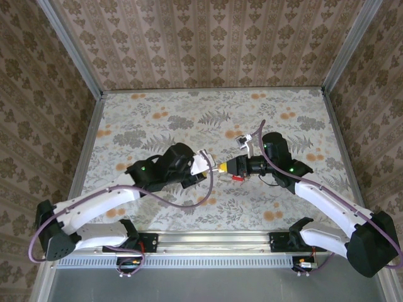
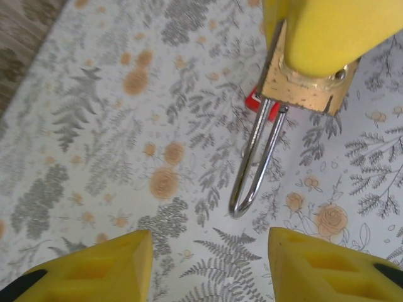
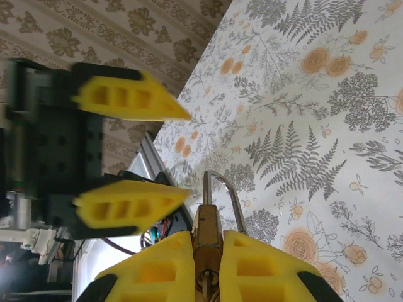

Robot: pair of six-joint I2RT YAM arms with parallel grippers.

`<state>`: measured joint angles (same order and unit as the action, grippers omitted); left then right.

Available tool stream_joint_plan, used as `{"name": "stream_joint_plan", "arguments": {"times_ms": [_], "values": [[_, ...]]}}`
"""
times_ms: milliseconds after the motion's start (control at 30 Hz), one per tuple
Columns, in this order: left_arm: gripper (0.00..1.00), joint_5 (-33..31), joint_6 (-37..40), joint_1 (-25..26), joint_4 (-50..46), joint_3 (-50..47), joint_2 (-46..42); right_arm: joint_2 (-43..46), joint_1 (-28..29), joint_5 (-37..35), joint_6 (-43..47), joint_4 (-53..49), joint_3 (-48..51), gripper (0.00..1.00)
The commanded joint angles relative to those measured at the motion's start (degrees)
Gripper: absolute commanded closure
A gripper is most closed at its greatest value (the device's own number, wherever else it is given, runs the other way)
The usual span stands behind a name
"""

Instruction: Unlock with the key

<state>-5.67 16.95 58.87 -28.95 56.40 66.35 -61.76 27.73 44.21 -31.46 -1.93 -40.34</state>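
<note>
Key [image 2: 254, 100], red square plastic tag showing, sits behind brass padlock [image 2: 303, 94] pinched in right gripper [image 3: 206, 244]; left gripper [image 2: 209, 267] spread, empty.

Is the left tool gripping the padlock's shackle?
No, the open left tool sits short of the shackle, not touching it.

Floral table [image 1: 157, 113], left tool [image 1: 206, 165] and right tool [image 1: 224, 167] nearly tip to tip, red-tagged key [image 1: 237, 178] just beside

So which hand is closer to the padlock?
Right. The right hand is shut on the padlock's brass body. The left hand is open, facing the shackle's loop from just in front, not touching it.
</note>
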Motion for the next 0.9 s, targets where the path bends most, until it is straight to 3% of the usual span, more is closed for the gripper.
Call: {"name": "stream_joint_plan", "arguments": {"times_ms": [0,133,200,433,867], "values": [[0.48,2.5,-0.7,0.3,2.9,0.8,2.3,1.5,0.0,2.8,-0.7,0.7,-0.2,0.94],[0.48,1.4,0.5,1.3,6.0,1.0,5.5,2.1,0.1,3.4,-1.4,0.8,0.3,0.94],[0.53,1.3,0.9,1.8,6.9,1.6,6.9,2.3,0.3,3.5,-1.7,1.0,0.6,0.94],[1.00,-4.6,2.4,4.2,9.7,0.6,8.4,1.7,0.5,3.6,-3.1,2.1,1.4,0.94],[1.00,-19.7,2.9,5.9,25.7,-8.4,4.8,-4.1,4.8,-0.8,-8.7,8.0,2.6,0.96]]}}
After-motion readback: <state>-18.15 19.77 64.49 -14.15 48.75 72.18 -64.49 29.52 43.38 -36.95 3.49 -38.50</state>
